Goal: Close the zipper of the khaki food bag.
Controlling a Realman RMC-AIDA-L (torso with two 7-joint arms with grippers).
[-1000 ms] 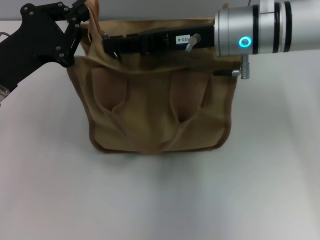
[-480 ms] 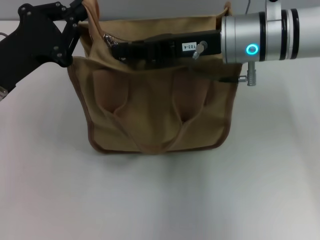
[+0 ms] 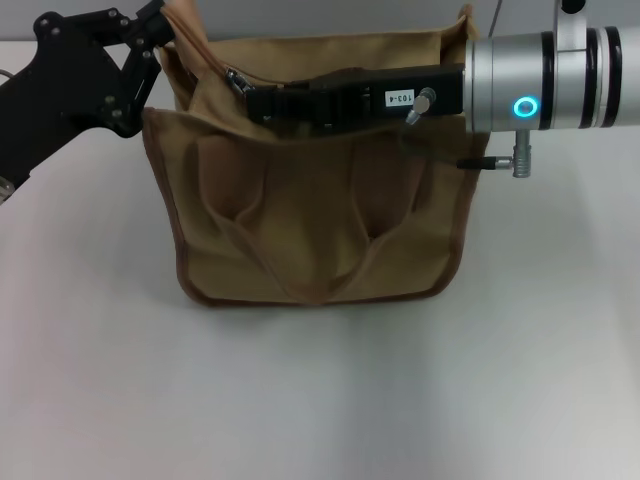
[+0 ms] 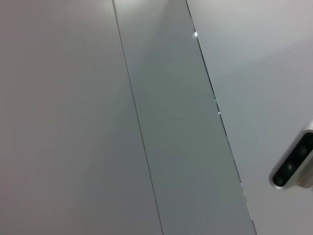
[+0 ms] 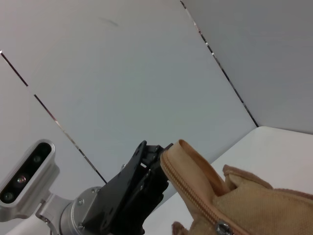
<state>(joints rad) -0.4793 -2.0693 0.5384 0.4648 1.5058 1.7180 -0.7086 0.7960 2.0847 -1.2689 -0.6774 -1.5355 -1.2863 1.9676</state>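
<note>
We see a plain white surface [image 3: 330, 400], and the wrist views show grey wall panels [image 4: 171, 122] behind it. The khaki food bag [image 3: 315, 220] stands upright at the surface's middle, toward twelve o'clock. At the bag's ten o'clock corner our left hand [image 3: 160, 35] is clamped on the raised fabric end of the zipper [image 5: 195, 196]. Our right hand [image 3: 262, 103] reaches in from three o'clock along the bag's top, beside the silver slider [image 3: 236, 80]; its fingers are closed.
</note>
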